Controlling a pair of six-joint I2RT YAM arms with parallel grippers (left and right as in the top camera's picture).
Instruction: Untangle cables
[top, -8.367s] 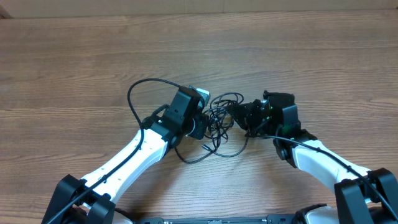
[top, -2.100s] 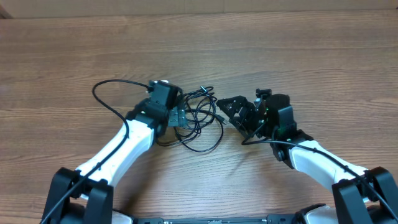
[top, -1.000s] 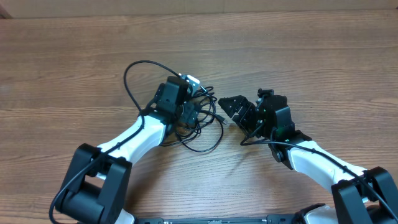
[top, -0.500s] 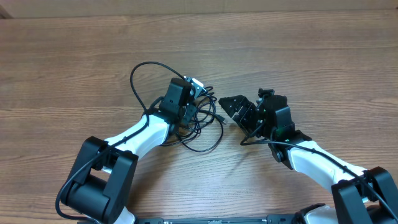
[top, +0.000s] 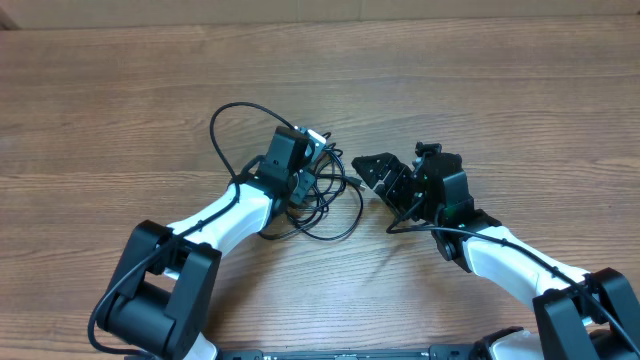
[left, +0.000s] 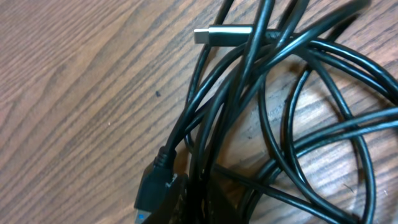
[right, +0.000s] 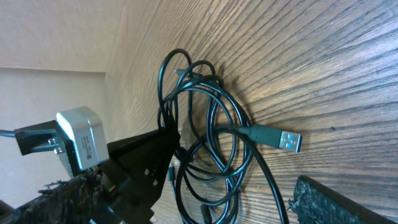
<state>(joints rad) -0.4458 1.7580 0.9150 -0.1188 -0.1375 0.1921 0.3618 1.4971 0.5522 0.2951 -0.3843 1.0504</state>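
Overhead, my left tool (top: 308, 180) looks clenched on the cables (top: 330, 195) at the middle of the table (top: 500, 80). My right tool (top: 365, 170) hangs released just beside them. Untangling looks barely begun: thin black cords cross in one looped bundle, with a silver USB plug (right: 283, 140) poking free.

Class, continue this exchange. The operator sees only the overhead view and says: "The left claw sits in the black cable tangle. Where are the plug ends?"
Observer: The left wrist view shows a flat silver-tipped plug lying on the brown wooden table, one thin black cord crossing over it.
Operator: Any other plug?
Observer: The right wrist view shows a dark USB plug with a silver, blue-lined metal end, resting on bare wood outside the loops.
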